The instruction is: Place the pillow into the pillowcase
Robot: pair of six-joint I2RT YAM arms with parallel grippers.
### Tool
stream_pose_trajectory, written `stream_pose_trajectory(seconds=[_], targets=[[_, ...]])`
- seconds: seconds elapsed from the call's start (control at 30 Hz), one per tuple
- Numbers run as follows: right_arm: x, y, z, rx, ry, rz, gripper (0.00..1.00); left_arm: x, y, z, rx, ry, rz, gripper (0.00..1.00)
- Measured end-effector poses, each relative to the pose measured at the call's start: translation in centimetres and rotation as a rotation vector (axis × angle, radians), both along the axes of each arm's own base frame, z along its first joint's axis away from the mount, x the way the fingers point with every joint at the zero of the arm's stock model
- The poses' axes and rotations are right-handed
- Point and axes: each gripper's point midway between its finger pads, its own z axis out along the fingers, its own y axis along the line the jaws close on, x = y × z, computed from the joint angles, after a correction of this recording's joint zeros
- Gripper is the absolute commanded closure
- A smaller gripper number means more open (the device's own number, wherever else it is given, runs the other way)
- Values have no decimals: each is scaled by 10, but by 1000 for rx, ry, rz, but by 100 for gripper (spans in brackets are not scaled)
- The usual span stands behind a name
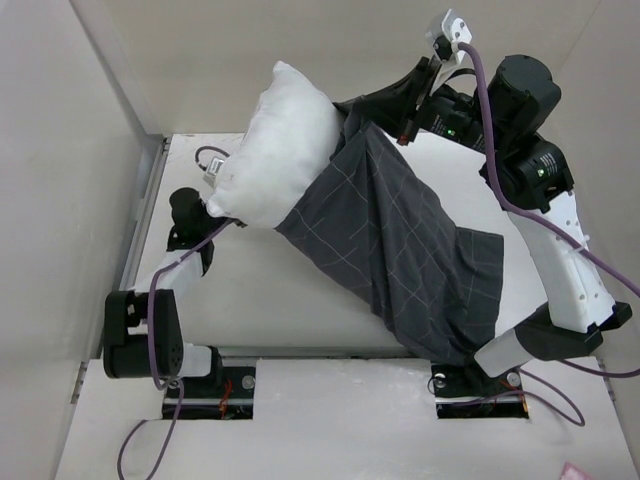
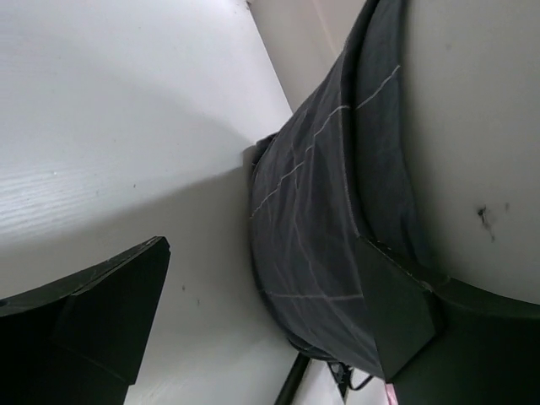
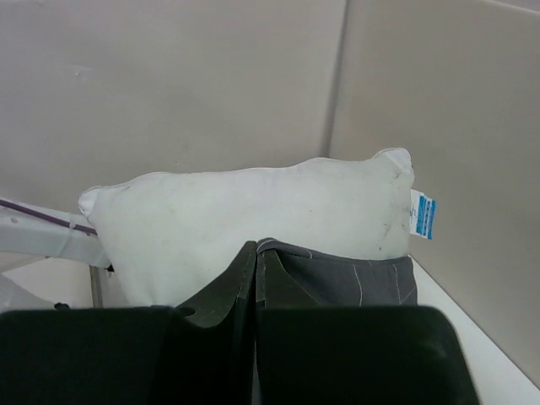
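Note:
The white pillow (image 1: 275, 150) is lifted at the back of the table, its right part inside the dark checked pillowcase (image 1: 400, 250), which trails down to the near right. My right gripper (image 1: 365, 115) is raised and shut on the pillowcase's opening edge; in the right wrist view the fingertips (image 3: 257, 253) pinch the grey hem (image 3: 354, 274) in front of the pillow (image 3: 253, 211) and its blue tag (image 3: 423, 215). My left gripper (image 1: 213, 180) is at the pillow's lower left corner, mostly hidden. In the left wrist view it (image 2: 261, 312) is open, its right finger (image 2: 405, 312) against the pillowcase (image 2: 321, 219) and pillow (image 2: 481, 126).
White walls close in the table at the back (image 1: 300, 40) and left (image 1: 60, 200). A metal rail (image 1: 140, 230) runs along the left side. The right arm (image 1: 560, 260) arches over the table's right side. Purple cables (image 1: 480, 90) hang from both arms.

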Motion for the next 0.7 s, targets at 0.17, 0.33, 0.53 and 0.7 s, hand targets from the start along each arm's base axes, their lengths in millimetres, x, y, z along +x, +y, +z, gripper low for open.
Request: stream_pose_trajectory(seconds=[0.17,0.33,0.53,0.7], targets=[[-1,1,0,-1,-1,8,100,-2,26,8,-11,-8,59,8],[-5,3,-1,-8,-3,35,100,-10,26,37,8,-95,49,6],[-8,4,-2,-13,-8,51,100,-12,24,49,15,-128,16,5],[-7,5,-4,-16,-5,53,100,-23,9,48,29,-117,-21,5]])
